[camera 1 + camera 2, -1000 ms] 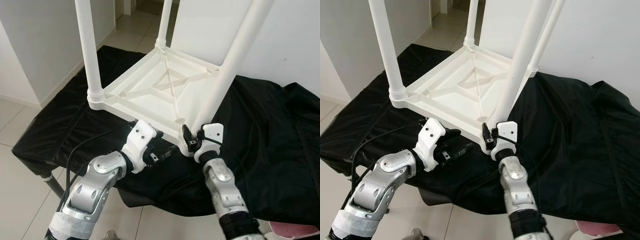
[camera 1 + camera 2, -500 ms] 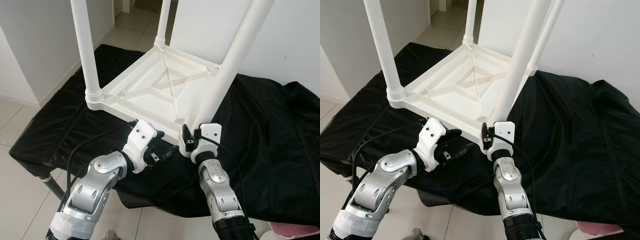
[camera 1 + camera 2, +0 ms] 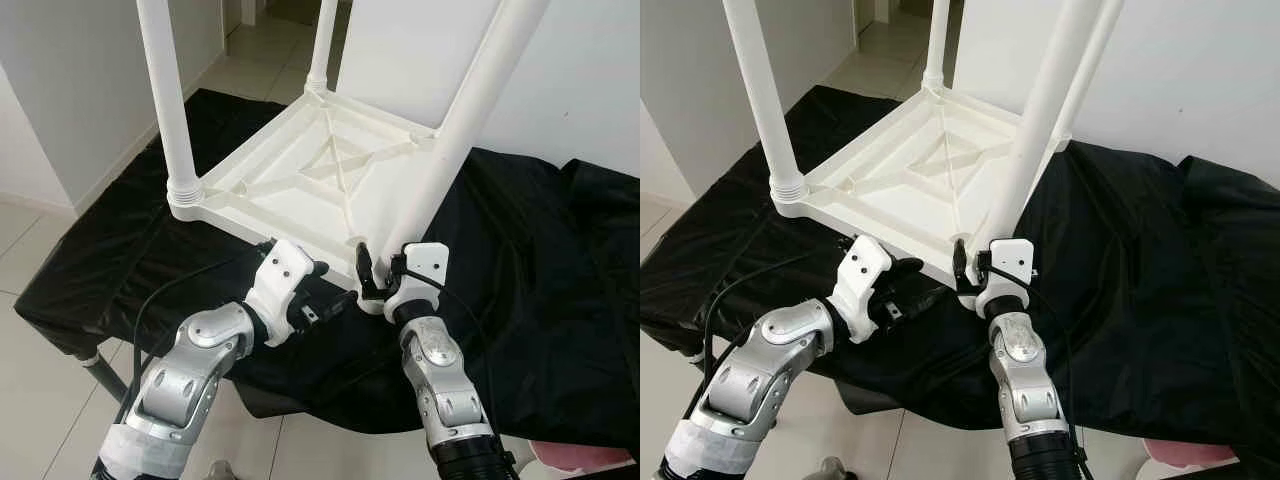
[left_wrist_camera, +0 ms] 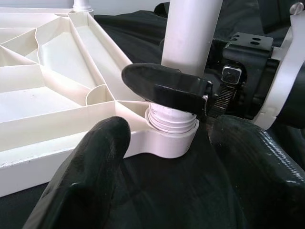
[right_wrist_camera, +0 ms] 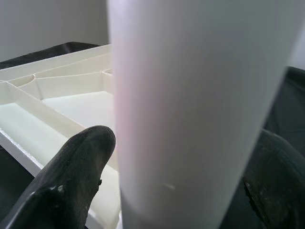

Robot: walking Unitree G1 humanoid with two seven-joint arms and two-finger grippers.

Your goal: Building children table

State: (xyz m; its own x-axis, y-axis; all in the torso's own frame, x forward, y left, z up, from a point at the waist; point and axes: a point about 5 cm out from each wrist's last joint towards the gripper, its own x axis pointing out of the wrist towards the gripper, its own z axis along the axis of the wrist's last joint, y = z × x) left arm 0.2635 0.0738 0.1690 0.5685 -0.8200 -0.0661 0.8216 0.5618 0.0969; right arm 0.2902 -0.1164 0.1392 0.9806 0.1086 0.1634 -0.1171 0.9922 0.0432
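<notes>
Black cloth [image 3: 520, 250], R gripper [image 3: 372, 283] round table leg [image 3: 470, 120]

White moulded plastic, smooth with a faint sheen, forms the upturned children's table [image 3: 300, 175], its ribbed underside and round legs alike; the leg [image 3: 455, 150] between the right claw [image 3: 372, 285] fingers ends in a ridged, threaded plastic collar. Beneath both claws, a black cloth [image 3: 520, 270] of thin, slightly shiny, creased fabric covers the desk. The left claw [image 3: 335, 305] has smooth black fingers [image 4: 95, 157] of semi-gloss plastic. The arms behind the claws are brushed silver metal with glossy white plastic housings. Pale glazed tiles [image 3: 35, 400] pave the floor.
</notes>
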